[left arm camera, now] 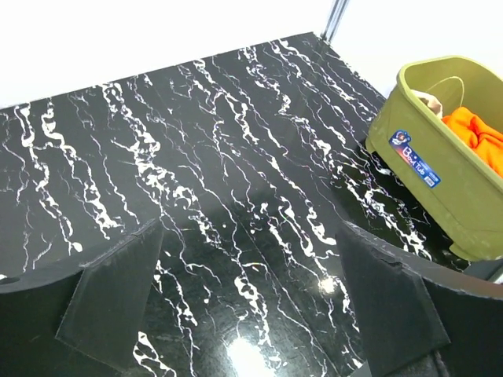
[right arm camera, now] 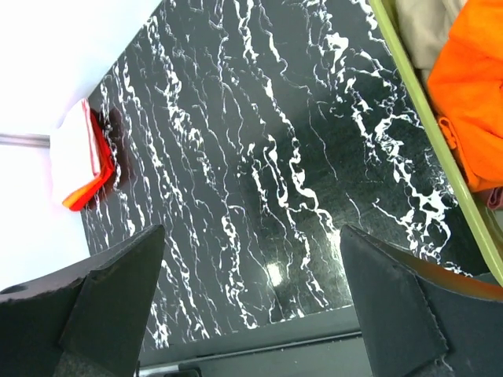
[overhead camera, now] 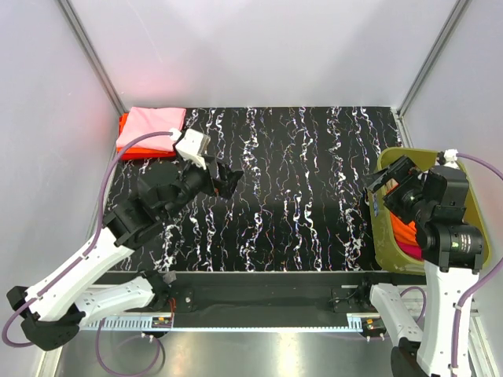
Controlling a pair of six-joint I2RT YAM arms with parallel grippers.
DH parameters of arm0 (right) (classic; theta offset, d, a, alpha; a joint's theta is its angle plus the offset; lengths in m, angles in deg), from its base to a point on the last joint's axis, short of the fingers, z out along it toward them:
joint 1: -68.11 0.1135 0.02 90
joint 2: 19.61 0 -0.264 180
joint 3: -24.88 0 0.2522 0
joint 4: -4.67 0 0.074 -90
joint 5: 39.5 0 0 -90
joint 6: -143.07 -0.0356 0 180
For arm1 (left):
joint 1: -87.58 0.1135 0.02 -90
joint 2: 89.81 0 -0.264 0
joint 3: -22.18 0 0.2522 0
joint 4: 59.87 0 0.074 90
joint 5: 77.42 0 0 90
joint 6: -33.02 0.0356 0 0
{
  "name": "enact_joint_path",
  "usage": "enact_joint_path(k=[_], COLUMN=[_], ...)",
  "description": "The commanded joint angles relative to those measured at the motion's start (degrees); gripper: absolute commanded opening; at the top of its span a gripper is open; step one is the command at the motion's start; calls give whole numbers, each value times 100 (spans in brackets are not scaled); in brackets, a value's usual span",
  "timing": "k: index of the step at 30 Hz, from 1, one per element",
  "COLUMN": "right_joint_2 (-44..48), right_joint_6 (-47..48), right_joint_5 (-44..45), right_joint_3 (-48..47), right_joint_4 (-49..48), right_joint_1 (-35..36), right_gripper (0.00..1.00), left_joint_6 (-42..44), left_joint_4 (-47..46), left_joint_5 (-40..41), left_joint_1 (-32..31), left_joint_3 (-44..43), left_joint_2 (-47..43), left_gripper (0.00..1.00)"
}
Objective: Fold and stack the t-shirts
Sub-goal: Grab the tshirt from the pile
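A folded light pink t-shirt [overhead camera: 151,126] lies on a folded red-orange t-shirt [overhead camera: 134,149] at the table's far left corner; the same stack [right arm camera: 78,161] shows in the right wrist view. A bright orange t-shirt [right arm camera: 471,94] lies crumpled in the olive-green basket [overhead camera: 387,169], beside a beige one [right arm camera: 428,31] and a magenta one [overhead camera: 409,247]. My left gripper [overhead camera: 226,182] hangs open over bare table just right of the stack, nothing between its fingers [left arm camera: 110,298]. My right gripper [overhead camera: 383,187] stands open at the basket's left rim, holding nothing.
The black marbled table [overhead camera: 299,196] stretches between stack and basket. White walls with metal corner posts [overhead camera: 94,59] close in the back and sides. The basket [left arm camera: 440,177] has a blue label on its side. A rail runs along the near edge [overhead camera: 259,298].
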Motion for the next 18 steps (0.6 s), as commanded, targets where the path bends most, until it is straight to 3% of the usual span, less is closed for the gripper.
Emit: enact_joint_path(k=[1, 6, 13, 18], right_joint_2=[-11, -256, -1740, -2304], right_joint_6=[-268, -866, -779, -944], right_joint_5=[398, 2005, 3115, 3325], right_joint_3=[-241, -74, -838, -866], right_joint_4=[19, -279, 19, 221], right_joint_1=[25, 25, -45, -915], right_gripper=[100, 98, 100, 99], left_joint_6=[-305, -1333, -2125, -2240], left_joint_4=[-5, 462, 1050, 1727], left_joint_5=[12, -567, -718, -797], left_joint_1=[29, 29, 29, 29], left_joint_3=[-414, -872, -977, -1083], left_joint_2=[76, 86, 138, 156], left_gripper=[99, 99, 99, 99])
